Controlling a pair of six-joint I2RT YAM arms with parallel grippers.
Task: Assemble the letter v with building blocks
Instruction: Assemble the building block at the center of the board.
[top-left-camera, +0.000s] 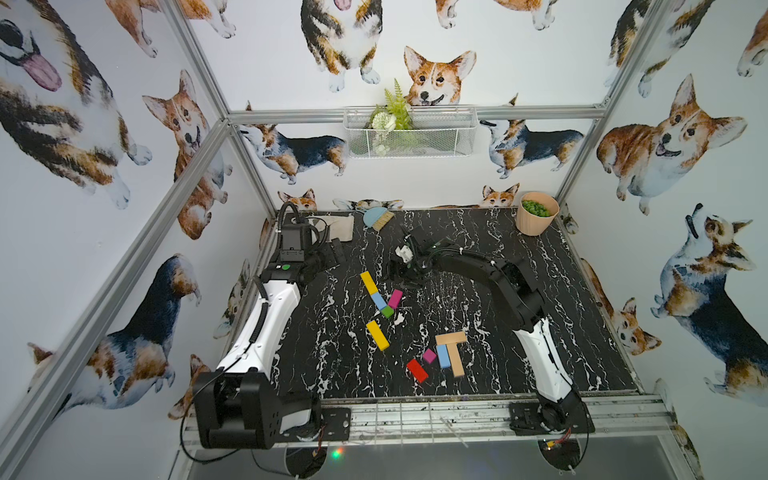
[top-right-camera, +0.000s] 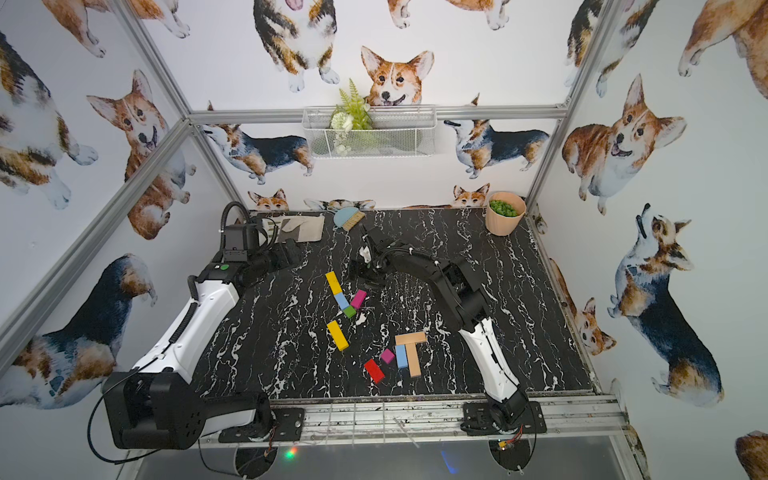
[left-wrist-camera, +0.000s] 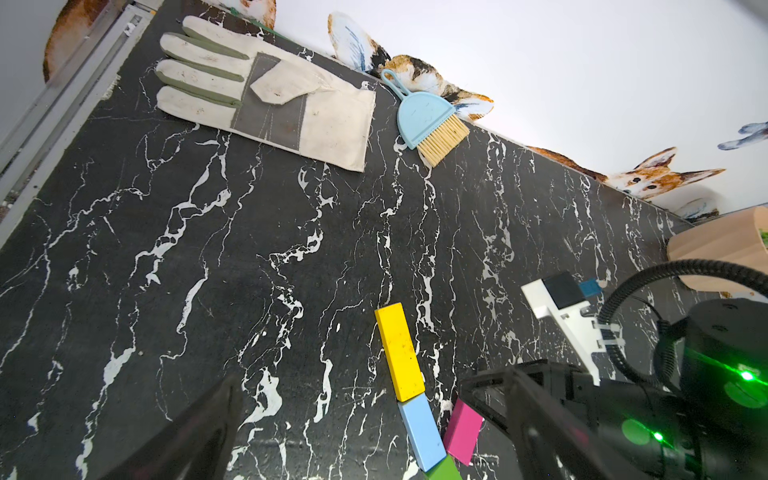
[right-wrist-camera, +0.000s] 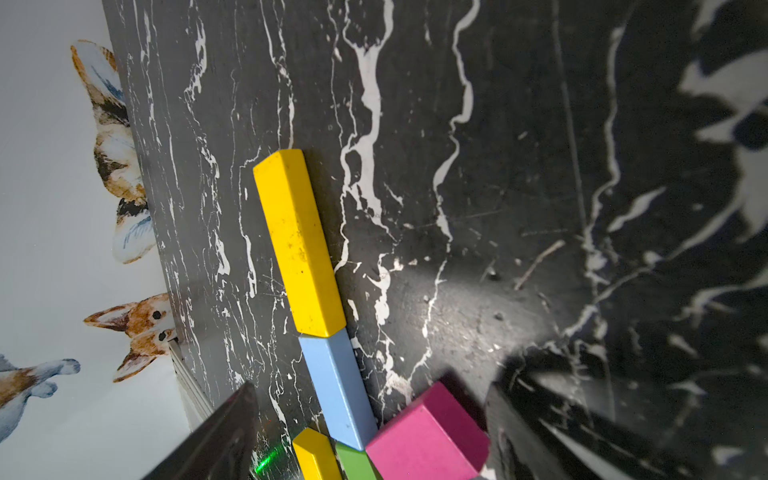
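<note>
Bare table (top-left-camera: 582, 332) is seen at 3 o'clock of the blocks (top-left-camera: 378, 300). The right gripper (top-left-camera: 404, 284) is spread by the magenta block (top-left-camera: 395, 298); the left gripper (top-left-camera: 337, 253), at 10 o'clock, is spread too.

Both top views look down from high at six o'clock; both wrist views, low and close, share the yellow bar (left-wrist-camera: 400, 352) (right-wrist-camera: 299, 245).

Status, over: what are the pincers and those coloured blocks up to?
Both open: left pincer parked aside, right pincer over the magenta block. V half built: yellow bar, blue block, green block, then magenta. Nothing blocking.
</note>
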